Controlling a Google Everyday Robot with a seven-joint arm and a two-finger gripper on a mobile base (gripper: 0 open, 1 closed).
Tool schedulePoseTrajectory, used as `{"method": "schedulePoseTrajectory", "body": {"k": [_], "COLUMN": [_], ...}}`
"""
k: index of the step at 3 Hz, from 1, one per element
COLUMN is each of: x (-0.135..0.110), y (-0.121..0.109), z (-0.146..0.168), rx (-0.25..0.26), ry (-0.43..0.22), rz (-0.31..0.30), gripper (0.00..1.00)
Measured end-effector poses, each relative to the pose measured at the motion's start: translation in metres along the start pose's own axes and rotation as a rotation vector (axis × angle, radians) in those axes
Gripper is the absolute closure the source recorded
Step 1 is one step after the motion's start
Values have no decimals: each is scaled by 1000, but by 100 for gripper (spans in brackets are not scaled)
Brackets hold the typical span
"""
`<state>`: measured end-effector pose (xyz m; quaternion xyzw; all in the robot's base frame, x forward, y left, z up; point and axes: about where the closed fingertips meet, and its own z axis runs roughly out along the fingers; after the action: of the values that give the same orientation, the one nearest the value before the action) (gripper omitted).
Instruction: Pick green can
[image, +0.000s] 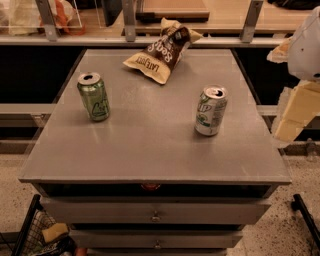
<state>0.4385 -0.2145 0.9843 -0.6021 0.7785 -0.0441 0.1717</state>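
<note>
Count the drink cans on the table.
2. The green can stands near the table's left edge, the silver-white can right of centre. The gripper hangs beyond the right edge. None looks hidden.

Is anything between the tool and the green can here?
Yes: the silver-white can stands on the right half of the table, roughly on the line from the tool at the right edge to the green can at left.
</note>
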Motion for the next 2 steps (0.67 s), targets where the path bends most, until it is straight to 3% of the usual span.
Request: {"method": "schedulePoseTrajectory", "body": {"k": [2], "x": [-18], "y": [-13], "z": [10], "rx": [1], "ry": [-45], "rz": [-7], "gripper": [0]}}
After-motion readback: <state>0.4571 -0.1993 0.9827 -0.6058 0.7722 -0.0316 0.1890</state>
